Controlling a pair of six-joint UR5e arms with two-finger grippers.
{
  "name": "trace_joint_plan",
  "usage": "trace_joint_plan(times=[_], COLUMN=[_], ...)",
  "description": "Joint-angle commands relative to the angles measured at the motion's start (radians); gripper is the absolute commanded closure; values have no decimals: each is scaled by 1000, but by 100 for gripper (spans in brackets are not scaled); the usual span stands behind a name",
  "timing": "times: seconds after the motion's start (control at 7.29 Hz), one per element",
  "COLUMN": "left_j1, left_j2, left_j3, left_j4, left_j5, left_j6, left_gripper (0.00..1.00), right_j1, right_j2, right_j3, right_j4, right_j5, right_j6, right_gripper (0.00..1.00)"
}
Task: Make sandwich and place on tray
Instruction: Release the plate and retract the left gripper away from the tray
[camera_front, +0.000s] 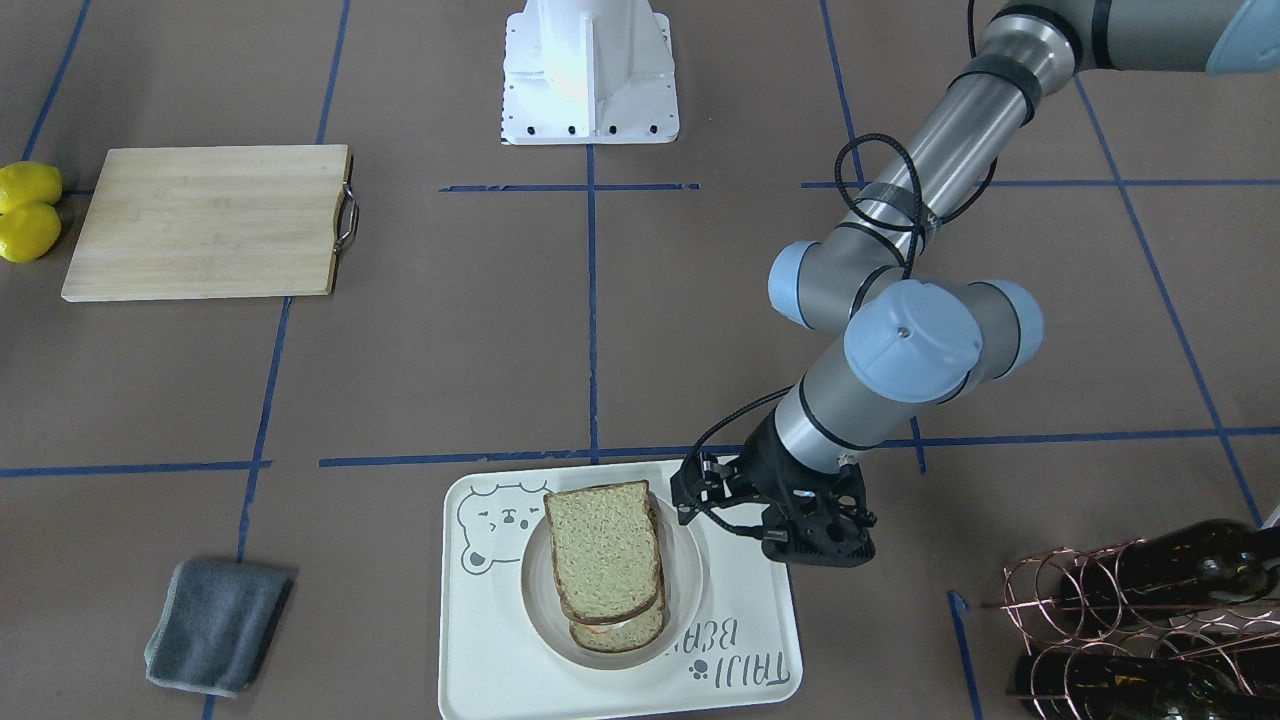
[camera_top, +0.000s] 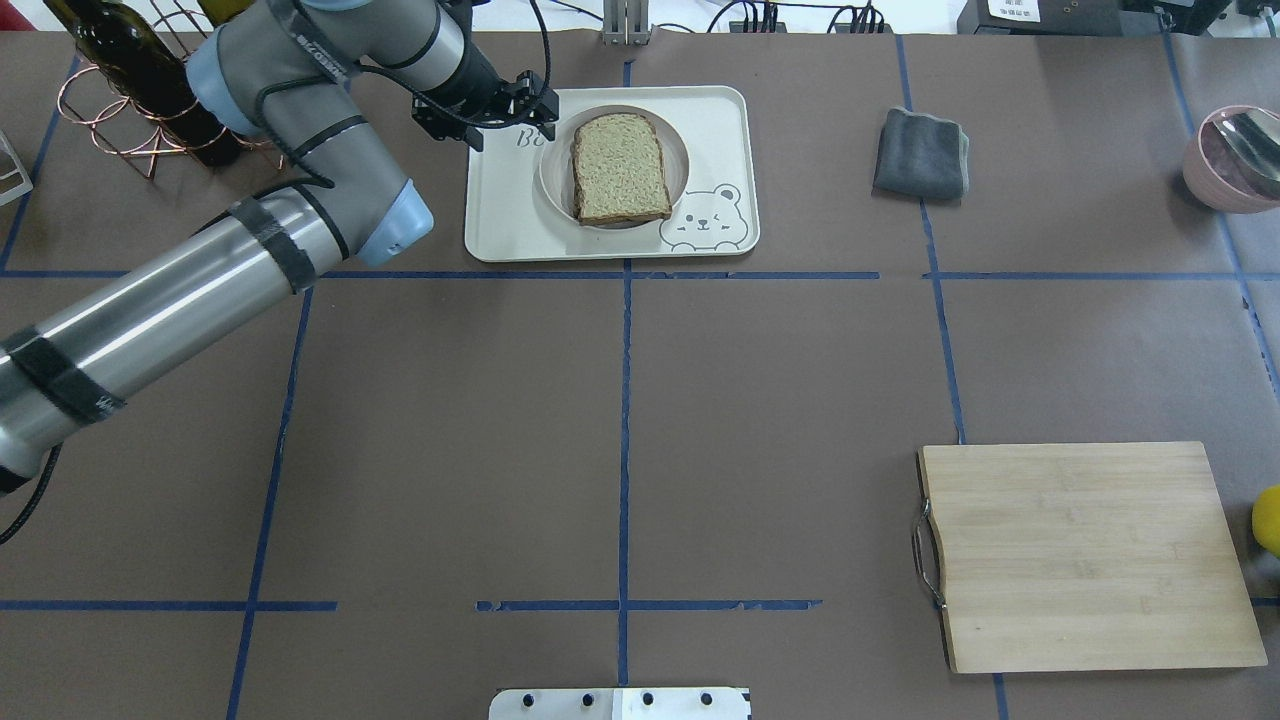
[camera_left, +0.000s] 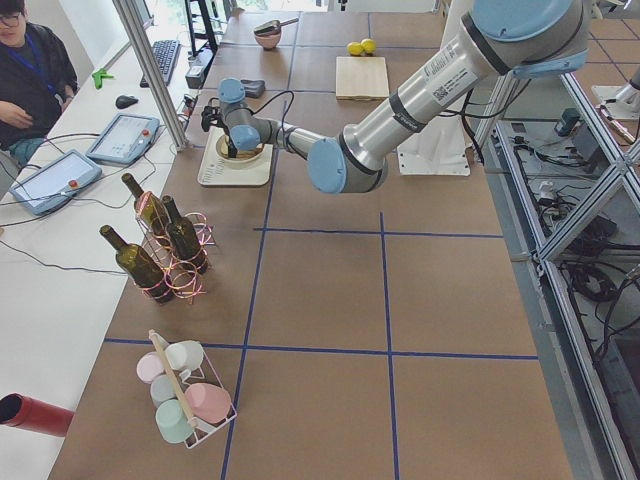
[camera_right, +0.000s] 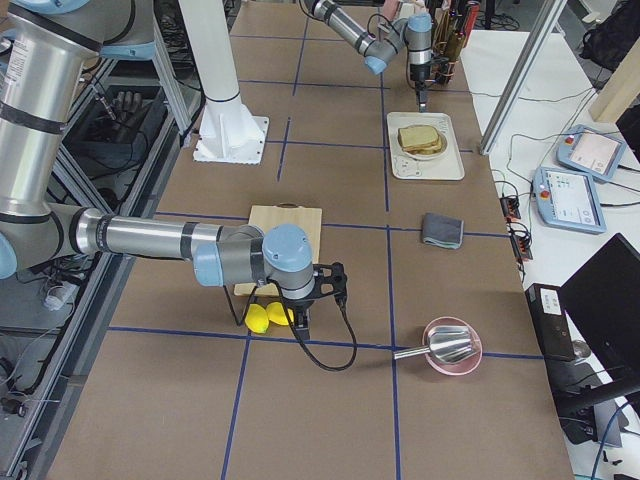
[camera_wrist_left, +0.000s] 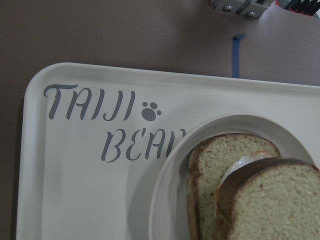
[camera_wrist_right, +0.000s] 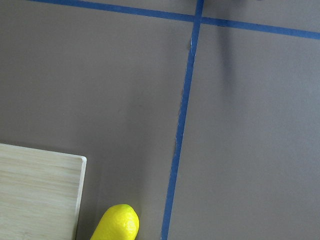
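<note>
The sandwich, two brown-crusted bread slices with a bit of white egg between them, sits in a small round white bowl. The bowl stands on the cream bear tray at the table's operator side. It also shows in the overhead view and the left wrist view. My left gripper hangs empty over the tray's lettered edge, beside the bowl and apart from it. Its jaws stand wide open. My right gripper is low by the lemons, and it is wide open.
A wooden cutting board lies on my right side with two lemons beside it. A grey cloth lies near the tray. A copper wine rack with bottles stands close to my left arm. A pink bowl with a ladle sits at the far right.
</note>
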Motion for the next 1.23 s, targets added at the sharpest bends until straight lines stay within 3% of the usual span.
trace_joint_plan(times=[0.0,0.27,0.55,1.1], left_j1=[-34,-95,-167,-392], left_j2=[196,350,492,781], left_j3=[-281,-530,-669,-682], left_j4=[99,275,369,372], left_j5=[-32,-49,-49,-63], left_j6=[113,284,508,942], left_gripper=[0,0,0,0], right_j1=[0,0,0,0], right_j2=[0,23,32,54], right_j3=[0,-23,-29,-45], right_j4=[-1,-1,-1,-4], right_j5=[-15,-32,-29,-26], right_j6=[1,0,1,3], right_gripper=[0,0,0,0])
